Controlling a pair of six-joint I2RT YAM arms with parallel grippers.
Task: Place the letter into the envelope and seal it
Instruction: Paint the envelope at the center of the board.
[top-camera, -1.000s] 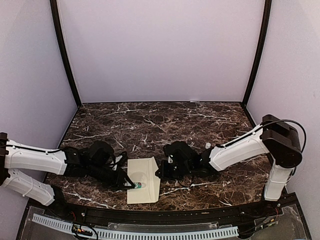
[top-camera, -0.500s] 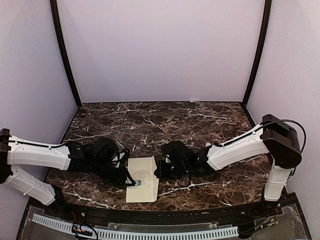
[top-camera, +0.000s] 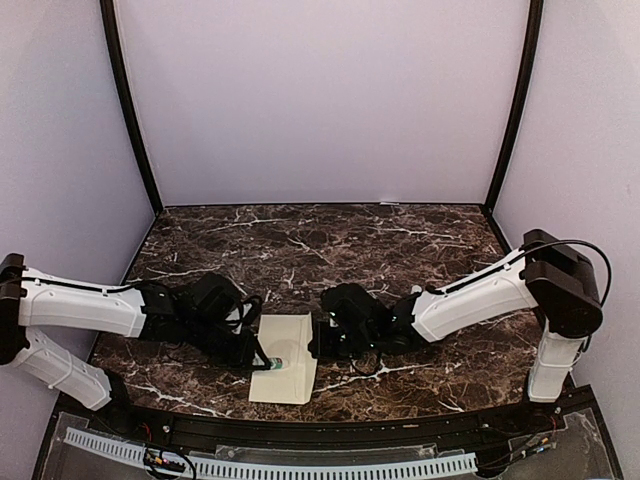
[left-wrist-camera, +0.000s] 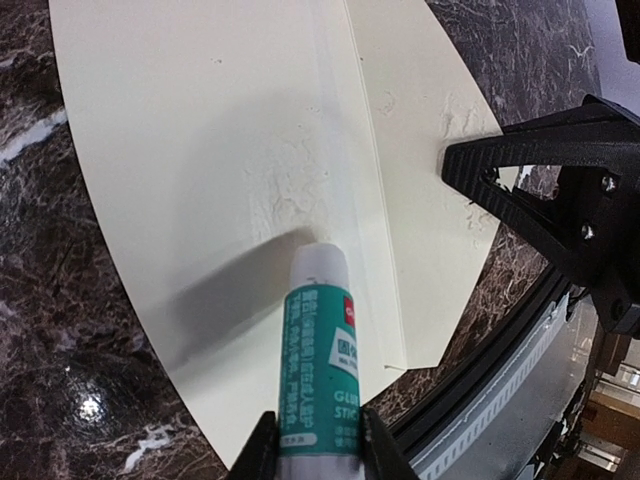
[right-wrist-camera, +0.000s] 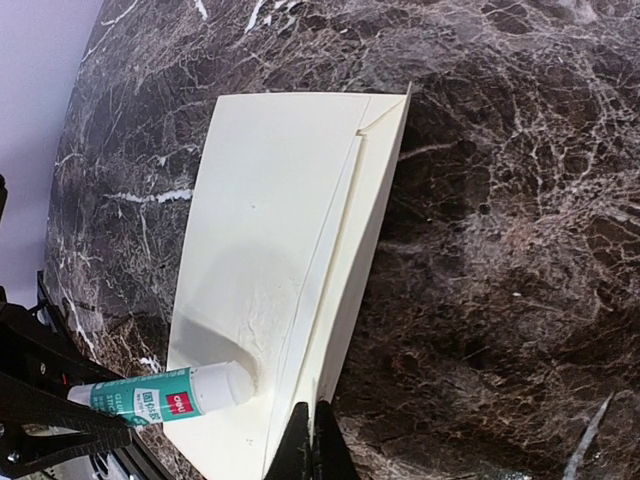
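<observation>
Your left end effector (left-wrist-camera: 318, 450) clamps the glue stick (left-wrist-camera: 320, 340), tip on the envelope (top-camera: 292, 385). Your right end effector (right-wrist-camera: 312, 440), pinched together, sits at the envelope's right edge.

The table (top-camera: 420, 250) is of dark brown marble with white veins. On it the cream envelope (top-camera: 285, 385) lies flat, directly below the tips of the left gripper (top-camera: 262, 362). One long side lies under the closed right gripper (top-camera: 317, 346).
</observation>
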